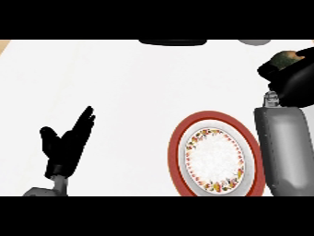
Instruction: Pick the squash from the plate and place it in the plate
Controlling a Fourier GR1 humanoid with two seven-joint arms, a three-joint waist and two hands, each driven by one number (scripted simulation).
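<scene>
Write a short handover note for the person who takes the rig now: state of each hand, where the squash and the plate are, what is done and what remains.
Left hand: open, fingers up, resting at the lower left, holding nothing.
Right hand: curled round the squash, at the upper right above the counter.
Red-rimmed plate: on the counter at the lower right, nothing on it, beside the right forearm.
Done: the squash is picked up.
Left: carry it over the red-rimmed plate, set it down, open the hand.

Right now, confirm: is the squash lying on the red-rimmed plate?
No. The red-rimmed plate is bare; the squash sits inside the curled right robot hand.
</scene>
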